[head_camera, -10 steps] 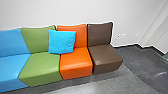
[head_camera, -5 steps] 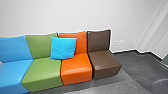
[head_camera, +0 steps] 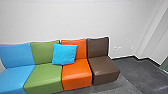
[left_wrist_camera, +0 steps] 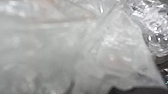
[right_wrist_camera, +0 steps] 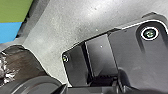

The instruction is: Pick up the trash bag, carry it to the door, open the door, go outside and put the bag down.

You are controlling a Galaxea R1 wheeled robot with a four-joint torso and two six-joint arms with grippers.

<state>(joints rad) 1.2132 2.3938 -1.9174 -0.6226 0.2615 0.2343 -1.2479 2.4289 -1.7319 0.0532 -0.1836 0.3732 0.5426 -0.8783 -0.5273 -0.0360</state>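
Pale wall (head_camera: 75, 22) is the biggest item, across the top of the head view, folding into a corner at the right; dark grey floor (head_camera: 140, 72) at lower right. Next down, a row of seats from the left edge to just right of centre: blue seat (head_camera: 15, 77), green seat (head_camera: 45, 76), orange seat (head_camera: 77, 75), brown seat (head_camera: 103, 70), side by side along the wall. Then the trash bag (left_wrist_camera: 75, 50): pale, see-through, wrinkled film right up against my left wrist camera, so it lies at my left arm, and that's the nearer arm. Long axis: cannot tell, too close, no full outline. Left gripper: cannot tell if it's clenched on the film or loose; the closeness makes a hold likely, my guess only. Right gripper: cannot tell either. At the right wrist, crinkled shiny plastic (right_wrist_camera: 8, 72) sits near the dark plate (right_wrist_camera: 135, 60), which is my own hardware; probably part of that bag, not proof of a second grip. Carrying hinges on the bag staying with the left arm; loose film could snag or slip. Smaller stuff: turquoise cushion (head_camera: 64, 54), left of centre, leaning across the green and orange seats; greenish strip (head_camera: 165, 65) at the right edge, unclear what; tiny wall sockets (head_camera: 117, 48), right of the brown seat.
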